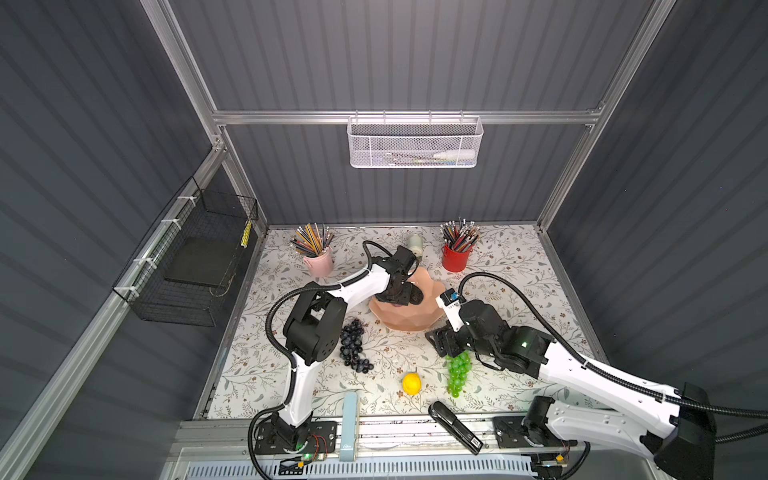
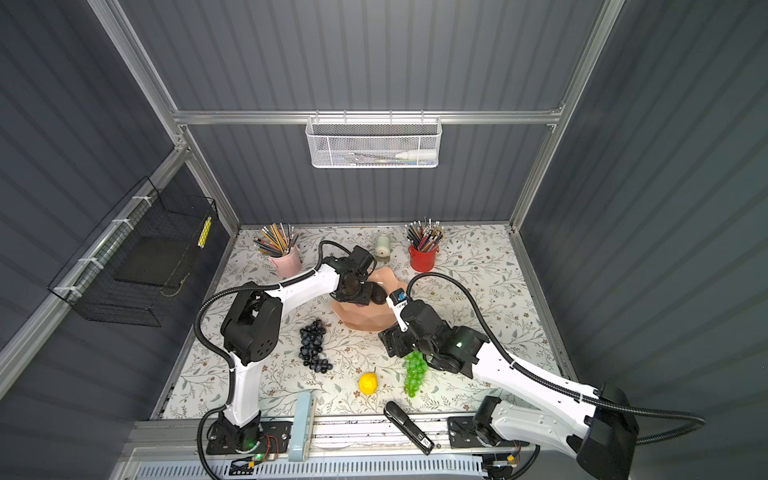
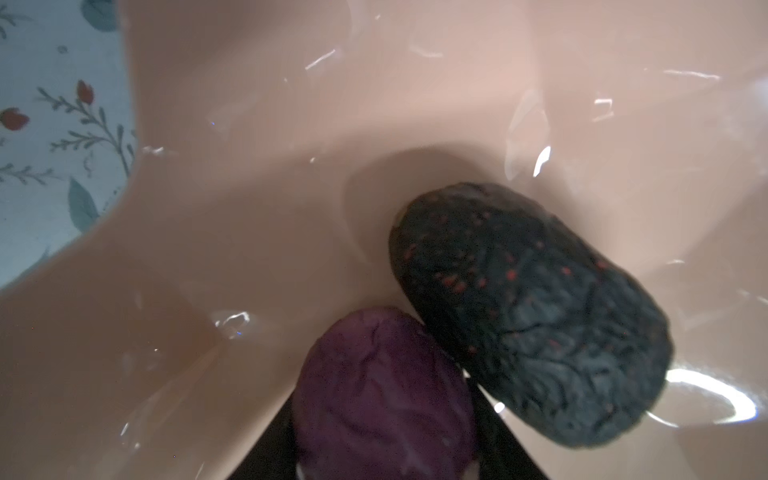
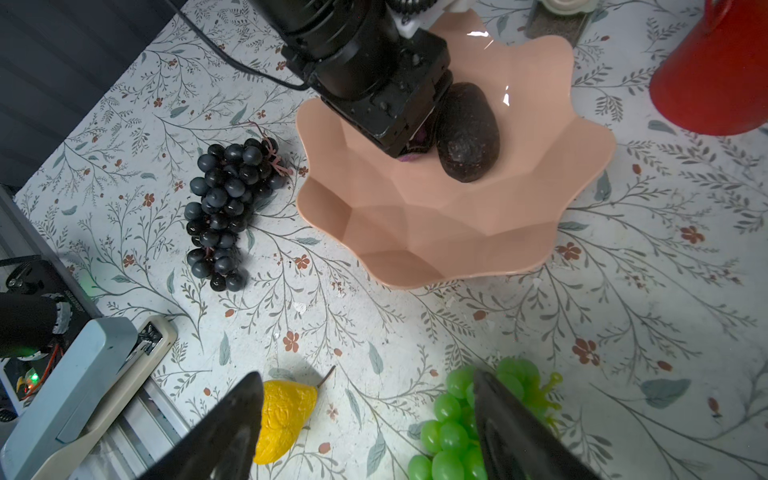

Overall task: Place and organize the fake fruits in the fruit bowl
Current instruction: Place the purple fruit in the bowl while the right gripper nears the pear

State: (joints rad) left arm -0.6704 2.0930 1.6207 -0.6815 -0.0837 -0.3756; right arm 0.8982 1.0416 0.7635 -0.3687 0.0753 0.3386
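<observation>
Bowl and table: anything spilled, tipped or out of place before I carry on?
Nothing is spilled or damaged. The bowl looks upright, with the avocado inside it. The one oddity is the stapler, which lies askew and hangs off the front edge of the table.

The left end effector sits inside the fruit bowl, beside the avocado. Left of the bowl: dark grape bunch. In front of the bowl: lemon and green grape bunch. The right end effector is between bowl and green bunch.
</observation>
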